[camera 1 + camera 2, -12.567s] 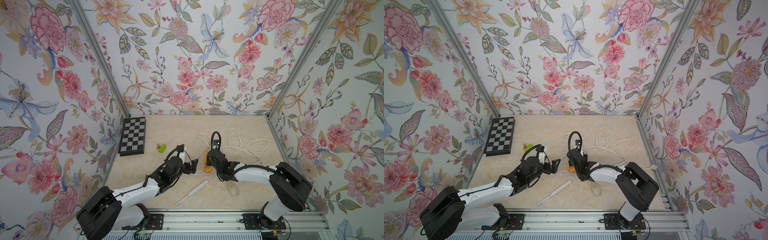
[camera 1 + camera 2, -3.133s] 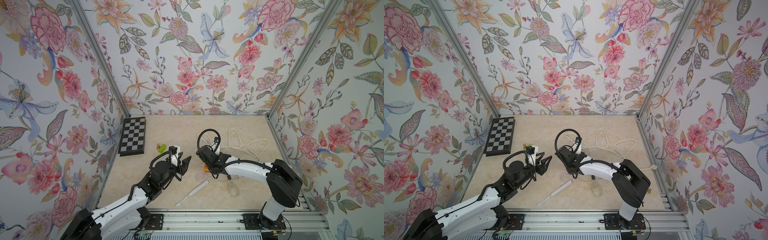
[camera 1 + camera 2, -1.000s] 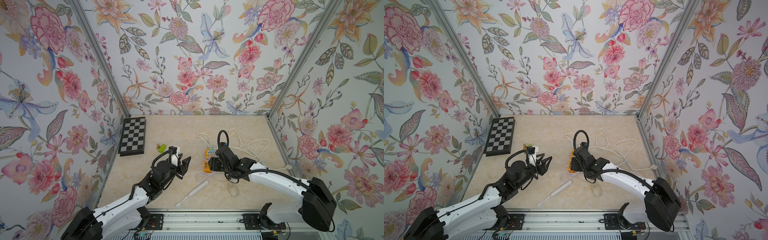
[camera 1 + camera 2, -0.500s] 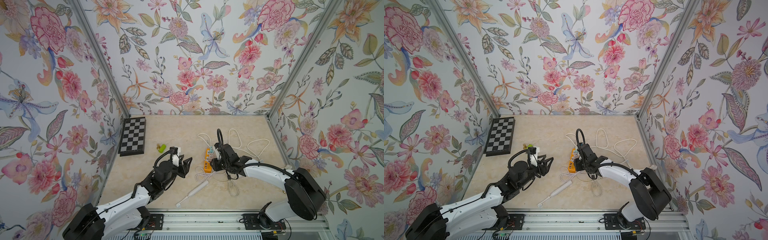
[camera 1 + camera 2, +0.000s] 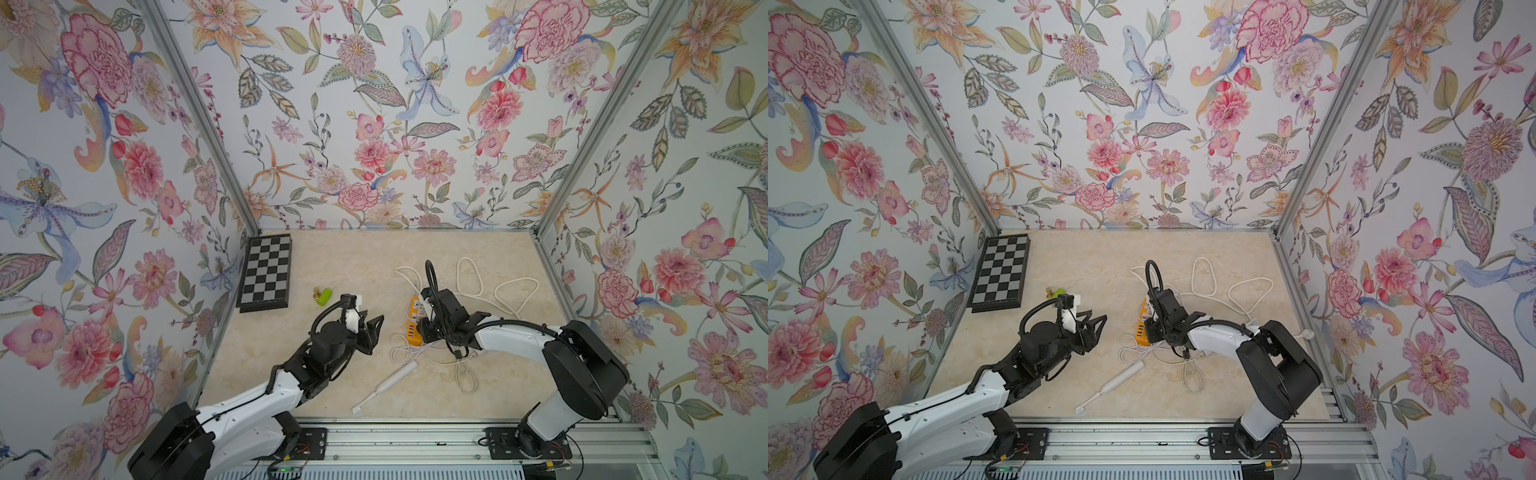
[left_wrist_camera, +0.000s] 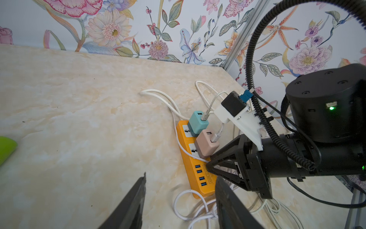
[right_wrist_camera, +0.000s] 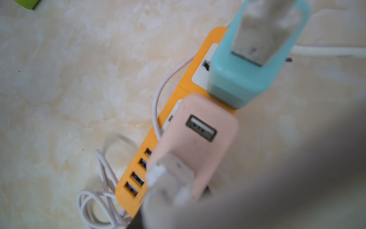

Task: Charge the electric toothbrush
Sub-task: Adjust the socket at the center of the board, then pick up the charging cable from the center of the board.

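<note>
- Left wrist view: left tool (image 6: 180,176) hangs open over the counter (image 6: 79,119), holding nothing.
- Right tool (image 6: 210,164) is just beside the pink charger (image 6: 206,146) on the orange power strip (image 6: 200,178); I cannot tell its grip.
- Toothbrush (image 5: 384,386) lies on the counter, apart from both tools.

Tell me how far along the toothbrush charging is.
Done: teal adapter and pink adapter sit plugged in the orange power strip. In hand: right gripper is at the pink adapter's cable plug; left gripper hangs open. Left: the toothbrush lies flat on the table, unheld.
</note>
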You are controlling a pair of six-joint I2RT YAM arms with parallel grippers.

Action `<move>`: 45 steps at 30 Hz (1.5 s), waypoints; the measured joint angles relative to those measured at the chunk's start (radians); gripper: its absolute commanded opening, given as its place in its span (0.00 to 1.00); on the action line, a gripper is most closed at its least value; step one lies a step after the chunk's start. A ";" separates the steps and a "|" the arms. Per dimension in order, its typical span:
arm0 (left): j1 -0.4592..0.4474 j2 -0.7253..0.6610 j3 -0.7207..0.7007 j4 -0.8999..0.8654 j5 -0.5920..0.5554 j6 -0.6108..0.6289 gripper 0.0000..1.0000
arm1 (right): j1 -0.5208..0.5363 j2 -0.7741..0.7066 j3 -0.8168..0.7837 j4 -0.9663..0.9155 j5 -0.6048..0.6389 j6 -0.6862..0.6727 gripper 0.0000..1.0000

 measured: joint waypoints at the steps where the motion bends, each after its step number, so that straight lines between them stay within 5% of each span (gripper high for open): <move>1: 0.000 0.000 0.000 0.000 0.000 0.000 0.57 | 0.002 0.001 0.000 0.003 0.000 0.000 0.21; 13: 0.000 0.004 0.018 0.000 -0.016 -0.006 0.58 | 0.013 -0.029 0.000 -0.010 -0.084 0.003 0.04; 20: 0.000 0.054 0.068 0.001 -0.031 -0.106 0.60 | 0.013 -0.099 -0.008 -0.017 -0.132 -0.003 0.03; 33: 0.034 0.624 0.312 0.112 0.158 -0.354 0.44 | 0.013 -0.233 -0.046 -0.014 -0.149 0.007 0.11; 45: 0.067 0.814 0.367 0.196 0.272 -0.477 0.34 | -0.021 -0.367 -0.090 -0.016 -0.160 0.022 0.14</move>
